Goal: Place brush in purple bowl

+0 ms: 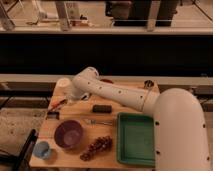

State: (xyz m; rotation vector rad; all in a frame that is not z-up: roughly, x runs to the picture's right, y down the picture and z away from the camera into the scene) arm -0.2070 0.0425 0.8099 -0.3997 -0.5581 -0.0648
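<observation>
Now the gripper [64, 101] is middle left (its grip we cannot tell), behind the brush [52, 115] and purple bowl [68, 134].

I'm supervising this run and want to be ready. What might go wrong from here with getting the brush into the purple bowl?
1. The hand hangs at the back left of the table, right by the orange carrot-like thing; it may knock or grab that instead of the brush.
2. The brush lies mid-table, behind the fork, so a nudge might push it into the fork.
3. The fork lies close by and might be picked by mistake.
</observation>
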